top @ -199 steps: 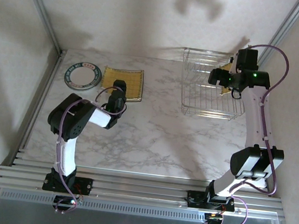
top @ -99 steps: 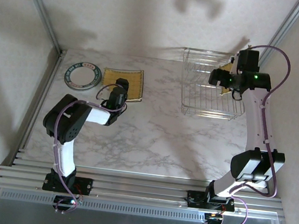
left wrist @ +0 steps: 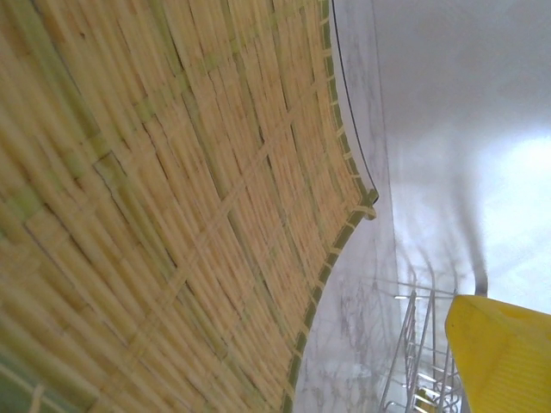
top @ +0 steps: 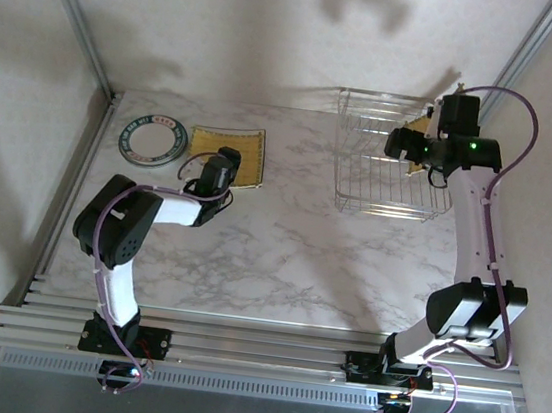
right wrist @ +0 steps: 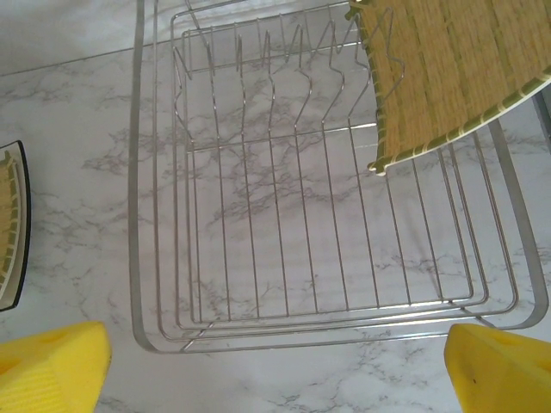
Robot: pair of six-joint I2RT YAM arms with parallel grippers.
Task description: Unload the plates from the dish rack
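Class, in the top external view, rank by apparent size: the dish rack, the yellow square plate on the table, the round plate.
1. dish rack, clearly largest.
2. yellow square plate, partly hidden at its near edge.
3. round plate, only slightly smaller than the square one; that pair is close.

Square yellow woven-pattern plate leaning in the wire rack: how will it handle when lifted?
The square yellow woven-pattern plate looks rigid, its rim a clean curve, so probably no flex. It leans among the dividers of the silver wire dish rack, so it may snag unless lifted along its tilt. Its thin edge probably gives little to grip.
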